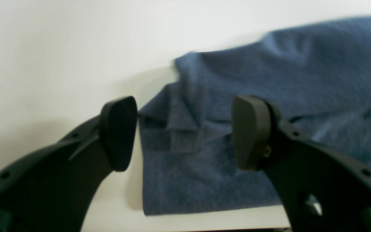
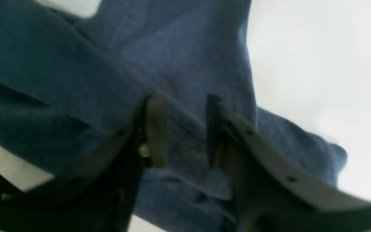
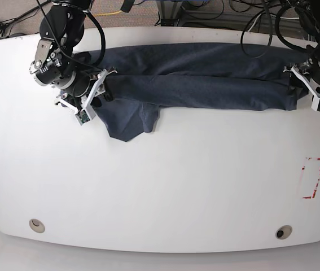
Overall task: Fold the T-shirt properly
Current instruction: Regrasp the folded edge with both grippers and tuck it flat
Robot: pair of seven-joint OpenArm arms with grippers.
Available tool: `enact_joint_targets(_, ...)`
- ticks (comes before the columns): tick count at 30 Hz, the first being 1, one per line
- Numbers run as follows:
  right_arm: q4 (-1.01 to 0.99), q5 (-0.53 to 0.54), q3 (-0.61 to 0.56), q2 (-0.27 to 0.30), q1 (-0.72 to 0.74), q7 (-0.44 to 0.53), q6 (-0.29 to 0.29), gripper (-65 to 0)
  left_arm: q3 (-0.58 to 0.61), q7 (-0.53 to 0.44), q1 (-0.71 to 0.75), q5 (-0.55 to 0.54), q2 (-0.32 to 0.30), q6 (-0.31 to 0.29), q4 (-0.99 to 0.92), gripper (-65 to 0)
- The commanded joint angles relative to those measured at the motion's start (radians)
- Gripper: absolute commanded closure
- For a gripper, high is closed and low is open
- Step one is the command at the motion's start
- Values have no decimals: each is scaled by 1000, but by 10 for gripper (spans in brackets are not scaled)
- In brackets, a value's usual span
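The dark blue T-shirt [image 3: 205, 79] lies folded into a long band across the back of the white table, with a flap hanging toward the front at its left end [image 3: 128, 121]. My right gripper [image 3: 104, 86] is at that left end. In the right wrist view its jaws stand narrow [image 2: 184, 129], closing over the T-shirt [image 2: 76, 64] but not yet pinching it. My left gripper [image 3: 302, 82] hovers at the band's right end. In the left wrist view it is open wide [image 1: 185, 132] over a folded corner of the T-shirt [image 1: 269, 80], holding nothing.
The white table [image 3: 160, 186] stretches wide in front of the cloth. A red-outlined rectangle [image 3: 312, 178] is marked near its right edge. Two round holes [image 3: 36, 225] [image 3: 284, 232] sit near the front edge. Cables [image 3: 216, 11] run behind the table.
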Motion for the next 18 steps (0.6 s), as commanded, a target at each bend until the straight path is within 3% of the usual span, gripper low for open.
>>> enact_joint_targets(1, 7, 8, 3, 2, 6, 16, 0, -130, 3, -16, 9, -10, 11, -1, 22, -419)
enact_joint_targets(9, -176, 8, -1, 33, 6, 84, 0, -138, 152, -42, 9, 30, 41, -1, 12, -419)
enact_joint_targets(13, -263, 8, -41, 69, 6, 137, 0, -136, 169, -99, 9, 81, 81, -1, 9, -419)
enact_joint_targets(18, -318, -1, -46, 86, 9, 183, 0, -138, 162, -118, -5, 142, 78, -1, -94, -419)
